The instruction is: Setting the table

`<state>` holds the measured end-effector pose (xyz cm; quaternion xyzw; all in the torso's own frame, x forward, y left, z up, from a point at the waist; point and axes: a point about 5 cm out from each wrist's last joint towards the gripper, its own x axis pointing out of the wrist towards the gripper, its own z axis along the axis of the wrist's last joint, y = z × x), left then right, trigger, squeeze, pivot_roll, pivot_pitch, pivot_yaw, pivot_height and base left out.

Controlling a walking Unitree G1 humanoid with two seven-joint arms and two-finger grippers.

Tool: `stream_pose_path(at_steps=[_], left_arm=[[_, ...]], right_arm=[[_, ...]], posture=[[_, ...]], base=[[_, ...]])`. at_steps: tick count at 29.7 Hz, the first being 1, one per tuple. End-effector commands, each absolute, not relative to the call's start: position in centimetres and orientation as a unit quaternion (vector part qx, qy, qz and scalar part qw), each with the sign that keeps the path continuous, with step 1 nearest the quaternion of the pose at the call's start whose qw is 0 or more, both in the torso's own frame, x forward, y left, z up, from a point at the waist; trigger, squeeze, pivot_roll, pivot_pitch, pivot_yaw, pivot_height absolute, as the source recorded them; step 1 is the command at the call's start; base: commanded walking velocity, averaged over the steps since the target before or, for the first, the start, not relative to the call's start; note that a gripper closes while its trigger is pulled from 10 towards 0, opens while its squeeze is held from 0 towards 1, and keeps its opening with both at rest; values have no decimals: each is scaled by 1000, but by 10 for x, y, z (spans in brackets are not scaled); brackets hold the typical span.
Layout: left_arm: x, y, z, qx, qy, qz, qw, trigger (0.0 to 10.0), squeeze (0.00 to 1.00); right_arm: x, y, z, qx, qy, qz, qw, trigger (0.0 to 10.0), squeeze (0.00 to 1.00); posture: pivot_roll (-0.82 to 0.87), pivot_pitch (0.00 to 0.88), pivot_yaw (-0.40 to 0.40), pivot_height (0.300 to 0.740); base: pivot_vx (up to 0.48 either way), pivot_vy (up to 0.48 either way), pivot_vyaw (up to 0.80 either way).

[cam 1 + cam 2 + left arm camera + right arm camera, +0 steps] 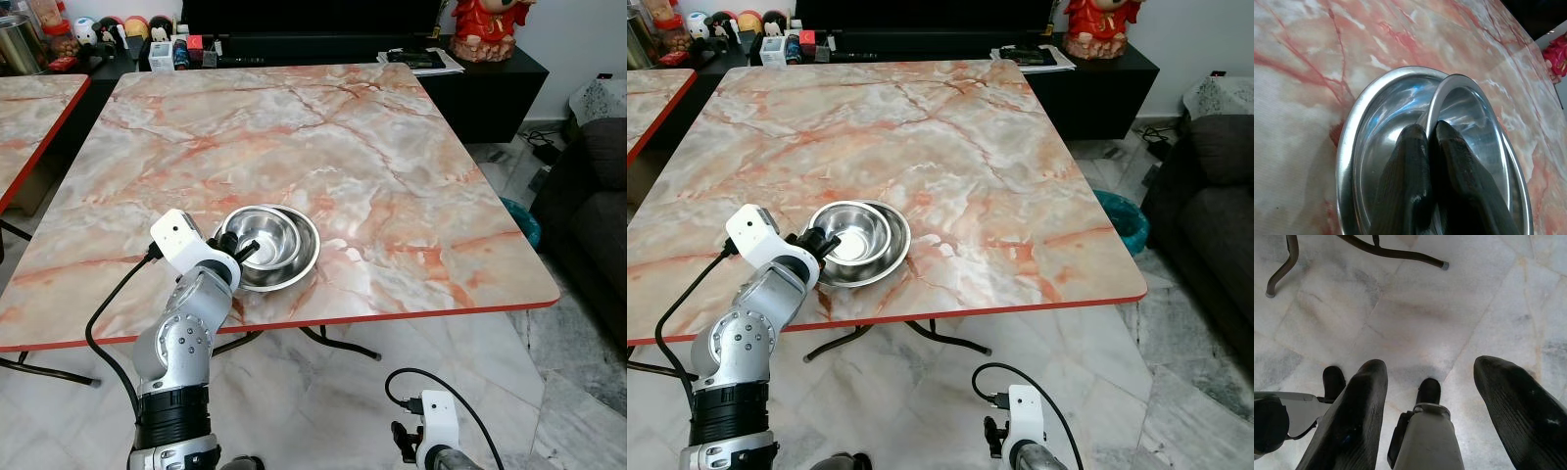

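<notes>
Worktop (392, 157) was bare w/ wide free room toward far edge & right corners. Only obstacle: nested steel bowls (279, 245) by near edge, left claw (238, 253) at their rim. Clutter (118, 34) sat beyond far-left corner.

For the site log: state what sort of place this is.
Probably a home's living and dining room: a folding marble-patterned table with red edging, a long black media cabinet holding figurines behind it, a dark fabric sofa beside it, and stacked steel bowls for a meal.

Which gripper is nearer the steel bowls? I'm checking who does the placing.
Left. The left gripper is shut on the rim of the inner bowl; the right gripper hangs open over the floor, below the table.
</notes>
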<state>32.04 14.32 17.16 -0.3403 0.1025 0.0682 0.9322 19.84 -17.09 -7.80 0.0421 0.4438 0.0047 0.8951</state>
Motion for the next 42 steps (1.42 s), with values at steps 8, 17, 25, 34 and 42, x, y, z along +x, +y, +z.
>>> stream_pose_path(at_steps=[8, 17, 25, 34, 42], left_arm=[[323, 138, 173, -342, 115, 59, 931, 10000, 831], [323, 139, 180, -339, 106, 59, 933, 10000, 0], [322, 148, 200, -316, 76, 63, 944, 10000, 0], [322, 163, 241, -185, -5, 70, 980, 10000, 0], [315, 150, 249, 0, -145, 22, 989, 10000, 0]], right_arm=[[196, -171, -80, 45, 451, 1, 892, 10000, 0], [196, -171, -79, 44, 451, 2, 892, 10000, 0], [197, -172, -79, 43, 450, 2, 892, 10000, 0], [198, -171, -78, 43, 448, 4, 893, 10000, 0], [200, -170, -77, 44, 445, 5, 895, 10000, 0]], posture=[[114, 103, -41, 715], [116, 103, -43, 715], [121, 99, -46, 715], [125, 96, -50, 715], [124, 94, -48, 715]], base=[[0, 0, 0], [0, 0, 0], [0, 0, 0], [0, 0, 0], [0, 0, 0]])
